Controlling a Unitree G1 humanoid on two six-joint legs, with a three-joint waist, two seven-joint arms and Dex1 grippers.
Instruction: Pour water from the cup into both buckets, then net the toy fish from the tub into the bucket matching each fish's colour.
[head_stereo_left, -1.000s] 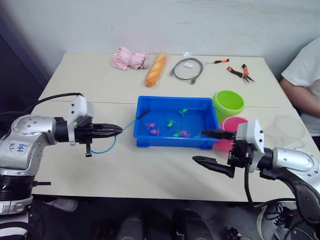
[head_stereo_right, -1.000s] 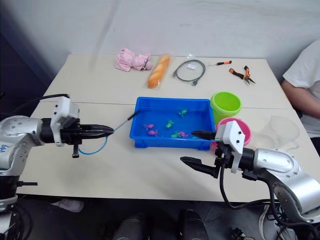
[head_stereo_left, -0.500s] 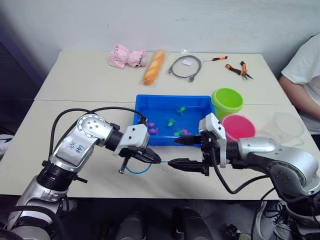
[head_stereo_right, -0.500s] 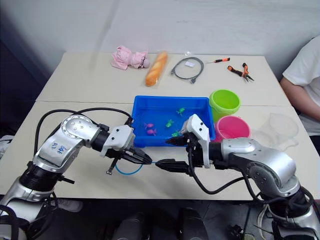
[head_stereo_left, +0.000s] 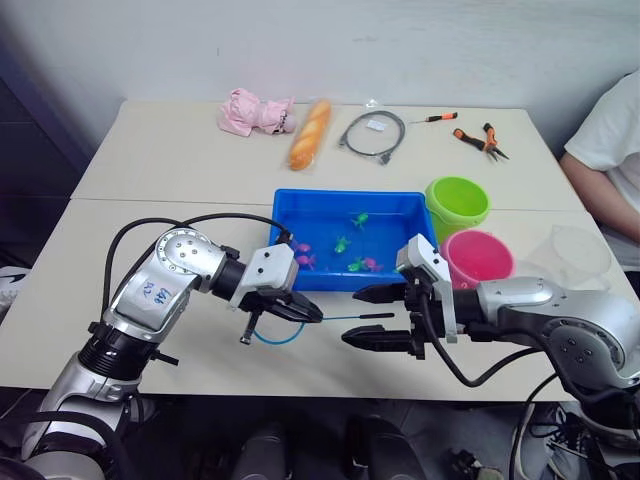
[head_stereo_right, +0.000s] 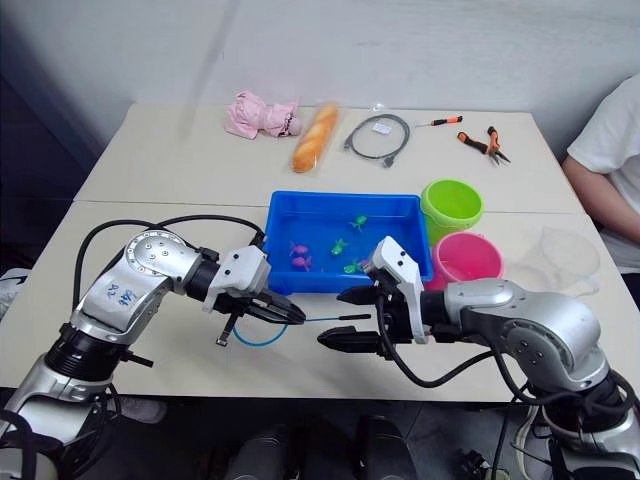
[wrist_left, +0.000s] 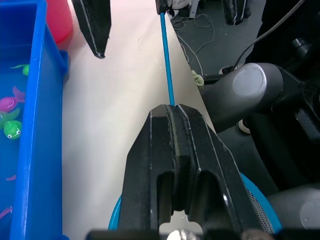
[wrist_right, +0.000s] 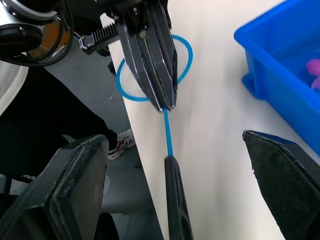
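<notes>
Between the spread right tool, net handle.

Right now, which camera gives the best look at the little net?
The right wrist view: the net shows its blue hoop and handle, gripped by the left claw. The left wrist view shows the handle and part of the hoop; the head views show it small.

A pale beige desk, a seam running across its middle, stands against a plain light grey wall; dark floor below.
</notes>
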